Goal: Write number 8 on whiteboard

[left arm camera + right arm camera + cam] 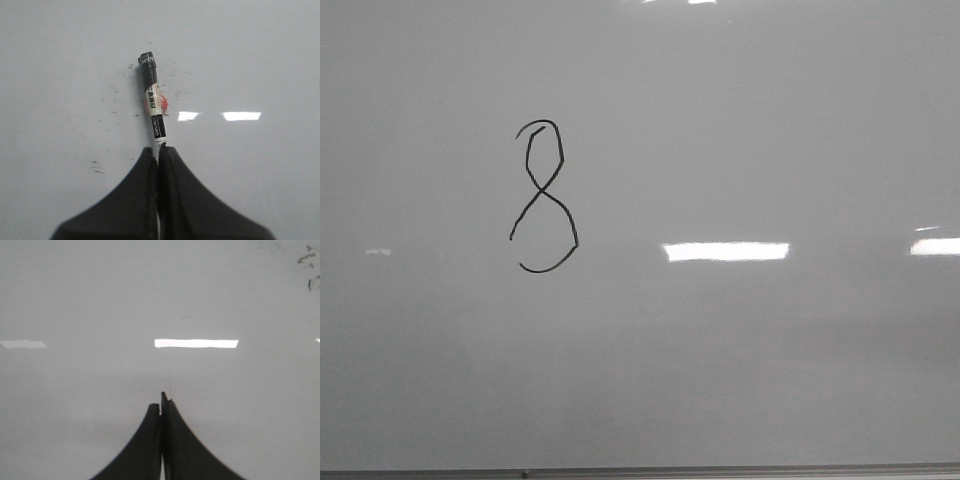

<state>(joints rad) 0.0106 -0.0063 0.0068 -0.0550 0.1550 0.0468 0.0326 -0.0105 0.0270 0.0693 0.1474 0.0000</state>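
Note:
A thin black hand-drawn number 8 (pixel 544 196) stands on the pale grey whiteboard (pixel 740 120), left of centre in the front view; its bottom loop is not quite closed. Neither arm shows in the front view. In the left wrist view my left gripper (pixel 158 149) is shut on a marker (pixel 153 100) with a white label and a black end, which sticks out past the fingertips over the whiteboard (pixel 260 60). In the right wrist view my right gripper (pixel 161 402) is shut with nothing in it, over bare whiteboard (pixel 75 295).
Bright rectangular glare patches (pixel 725 251) lie on the board. The board's thin dark frame edge (pixel 640 471) runs along the bottom of the front view. Small black ink specks (pixel 97 167) dot the surface near the marker, and more specks (pixel 306 257) show in a corner of the right wrist view.

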